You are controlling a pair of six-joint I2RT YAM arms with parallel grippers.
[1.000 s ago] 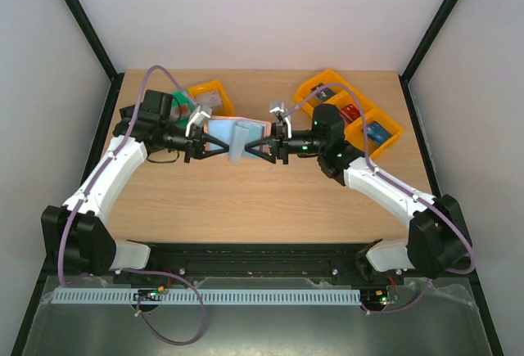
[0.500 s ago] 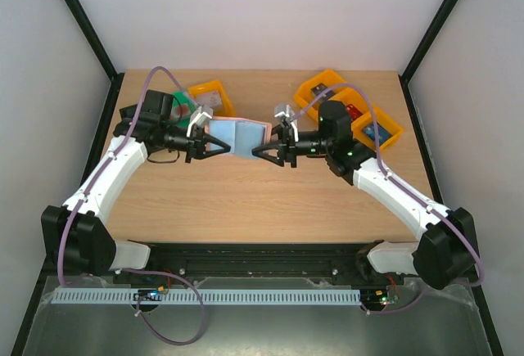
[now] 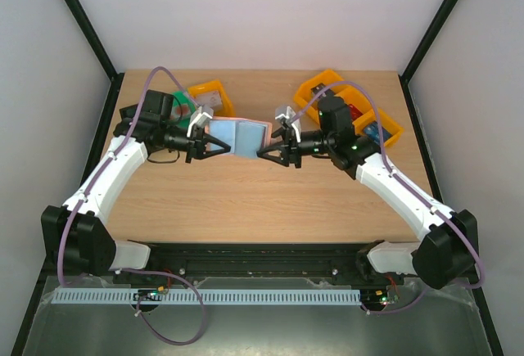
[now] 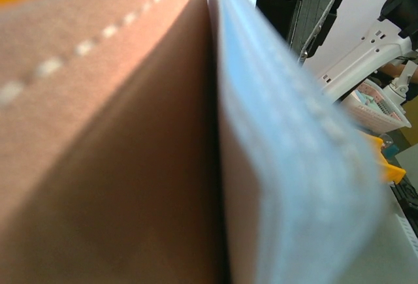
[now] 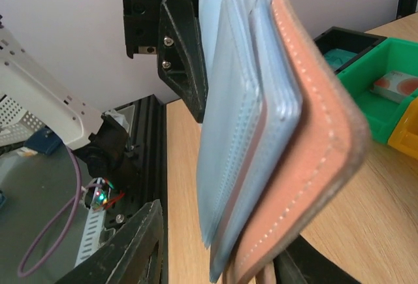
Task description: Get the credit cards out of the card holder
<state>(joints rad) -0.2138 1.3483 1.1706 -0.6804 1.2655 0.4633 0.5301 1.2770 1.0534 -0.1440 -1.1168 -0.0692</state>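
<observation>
The card holder (image 3: pixel 237 137), tan-brown outside and light blue inside, is held spread open above the table's middle back. My left gripper (image 3: pixel 203 145) is shut on its left end; in the left wrist view the card holder (image 4: pixel 130 140) fills the frame and hides the fingers. My right gripper (image 3: pixel 268 152) is open at its right end. In the right wrist view the card holder (image 5: pixel 261 140) hangs edge-on between the spread fingers (image 5: pixel 134 245) of my right gripper (image 5: pixel 222 258), its far end held in the left one. No credit card shows in its pockets.
A green bin (image 5: pixel 398 59) holds a whitish-red flat piece and a black bin (image 5: pixel 343 46) a teal one, behind the holder. An orange bin (image 3: pixel 209 94) stands at the back left; several joined orange bins (image 3: pixel 352 114) stand at the back right.
The holder's inner flap stood up a second ago and now lies open. My right gripper has drawn back to the right. The left arm has stayed put.
</observation>
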